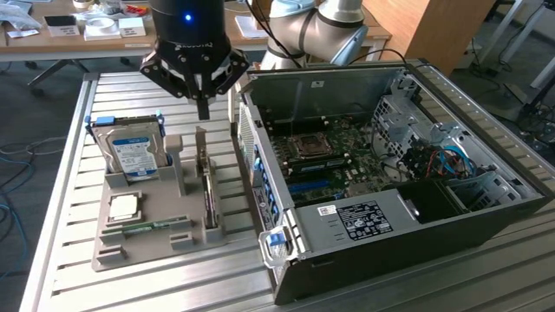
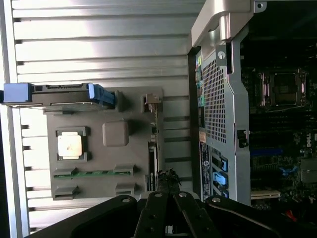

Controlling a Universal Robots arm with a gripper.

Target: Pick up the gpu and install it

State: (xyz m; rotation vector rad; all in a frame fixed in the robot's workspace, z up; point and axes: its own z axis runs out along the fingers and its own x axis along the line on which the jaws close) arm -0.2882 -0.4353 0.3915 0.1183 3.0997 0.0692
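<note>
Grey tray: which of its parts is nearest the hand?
The gpu: the thin dark card standing on edge nearest the computer case, just below the hand. Hard drive, processor chip and memory stick sit farther away.

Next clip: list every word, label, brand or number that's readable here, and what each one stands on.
"ROBOTIQ": faint pale lettering on the body of the gripper; this reading is uncertain.
Blue-white label on the hard drive: print too small to read.
Black label on the computer case: white print too small to read.
White sticker beside it: unreadable.
</note>
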